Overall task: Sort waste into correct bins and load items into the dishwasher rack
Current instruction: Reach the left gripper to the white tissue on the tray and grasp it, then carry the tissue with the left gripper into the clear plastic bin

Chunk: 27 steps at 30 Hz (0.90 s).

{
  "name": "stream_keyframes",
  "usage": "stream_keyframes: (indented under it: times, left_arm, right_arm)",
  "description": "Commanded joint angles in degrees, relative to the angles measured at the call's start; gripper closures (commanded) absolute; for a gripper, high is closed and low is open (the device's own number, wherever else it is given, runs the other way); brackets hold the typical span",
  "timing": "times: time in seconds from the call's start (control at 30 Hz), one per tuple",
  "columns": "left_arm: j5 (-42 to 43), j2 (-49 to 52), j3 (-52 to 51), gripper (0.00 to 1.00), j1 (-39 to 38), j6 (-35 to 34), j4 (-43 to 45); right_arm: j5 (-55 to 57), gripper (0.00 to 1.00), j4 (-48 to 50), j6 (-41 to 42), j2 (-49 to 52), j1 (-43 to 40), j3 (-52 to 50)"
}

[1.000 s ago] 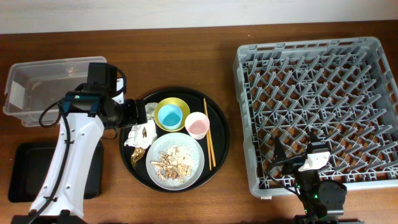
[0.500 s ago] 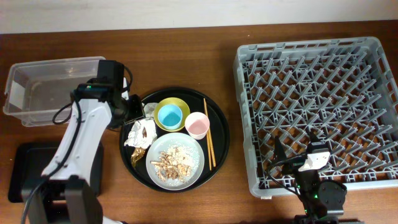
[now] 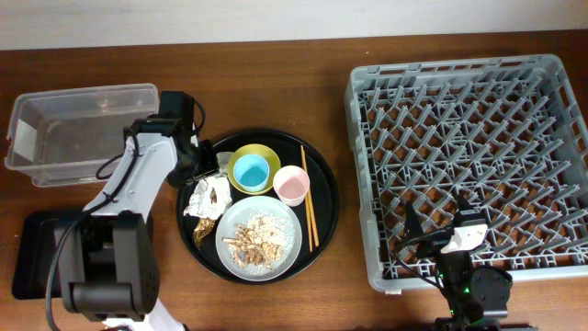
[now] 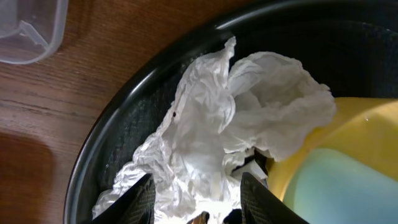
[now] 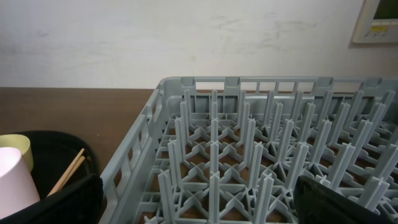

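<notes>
A crumpled white napkin (image 4: pixel 217 124) lies at the left rim of the round black tray (image 4: pixel 106 155). My left gripper (image 4: pixel 199 205) has come down on it, one finger pressed to each side of the paper. From above, the left gripper (image 3: pixel 198 167) sits over the napkin (image 3: pixel 209 195). The light blue cup (image 3: pixel 251 170) stands in the yellow bowl (image 3: pixel 233 180). Beside them are the pink cup (image 3: pixel 292 185) and the chopsticks (image 3: pixel 310 198). Food scraps (image 3: pixel 255 235) lie on the grey plate (image 3: pixel 284 241). My right gripper (image 5: pixel 199 205) hangs open over the dishwasher rack (image 5: pixel 249 155).
The clear box (image 3: pixel 78 133) stands at the far left, with the shallow black tray (image 3: pixel 41 253) in front of it. The rack (image 3: pixel 473 156) fills the right side of the table. My right gripper (image 3: pixel 439 225) is above its front-left corner.
My left gripper has moved right, onto the round tray's left rim, and its jaws have closed in on the napkin. The right arm has not moved.
</notes>
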Motion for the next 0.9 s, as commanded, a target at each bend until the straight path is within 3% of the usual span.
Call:
stream_keyframes:
  times: [0.0,0.13,0.27,0.33,0.37,0.6,0.87]
  left_arm:
    - [0.2,2.1,-0.2,0.57,0.0,-1.0,0.3]
    - [0.3,2.8,-0.2,0.72,0.0,-1.0,0.3]
    - [0.2,2.8,-0.2,0.74,0.0,-1.0,0.3]
    - [0.3,2.8,-0.2,0.97,0.0,-1.0,0.3]
    - [0.3,2.8,-0.2,1.00,0.0,-1.0,0.2]
    - [3.0,0.6,3.4,0.99,0.1,-1.0,-6.3]
    - [3.0,-10.2,9.3,1.00,0.2,-1.0,-16.1]
  right_arm:
    - [0.5,0.02,0.0,0.5,-0.2,-0.3,-0.5]
    - [0.5,0.02,0.0,0.5,-0.2,-0.3,-0.5]
    - [0.5,0.02,0.0,0.5,-0.2,-0.3,-0.5]
    - [0.5,0.02,0.0,0.5,-0.2,-0.3,-0.5]
    - [0.5,0.02,0.0,0.5,-0.2,-0.3,-0.5]
    - [0.5,0.02,0.0,0.5,-0.2,-0.3,-0.5]
    - [0.5,0.02,0.0,0.5,-0.2,-0.3,-0.5]
